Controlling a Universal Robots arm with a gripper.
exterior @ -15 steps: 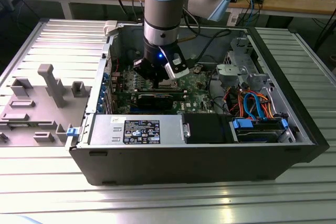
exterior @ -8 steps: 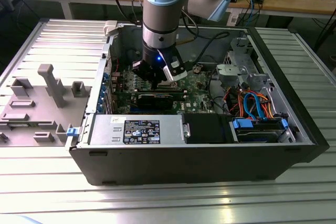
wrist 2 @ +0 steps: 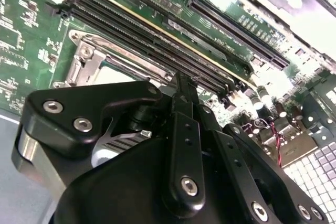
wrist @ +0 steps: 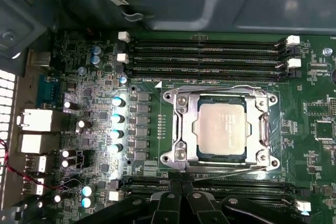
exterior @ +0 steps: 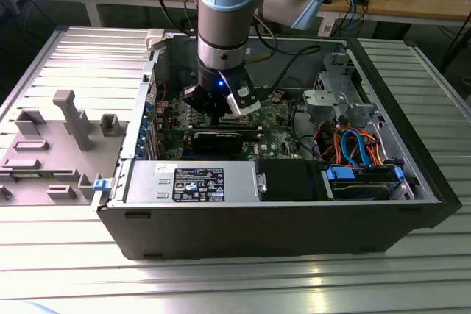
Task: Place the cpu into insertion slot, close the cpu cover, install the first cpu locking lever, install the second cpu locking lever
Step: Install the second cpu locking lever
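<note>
Already the cpu (wrist: 219, 128) sits in the insertion slot (wrist: 195, 157), cpu cover (wrist: 178, 109) down around it. Gripper (wrist: 181, 186) hovers just beside a lever wire (wrist: 231, 170); jaws look pinched shut, holding nothing. Best: press the lever squarely, low, under its catch.

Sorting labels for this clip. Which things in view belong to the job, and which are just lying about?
Job:
- cpu, seated in the insertion slot
- cpu cover, down around it
- hand, just beside the socket

Bystanders:
- memory slots
- blue drive bay
- grey plastic tray
</note>
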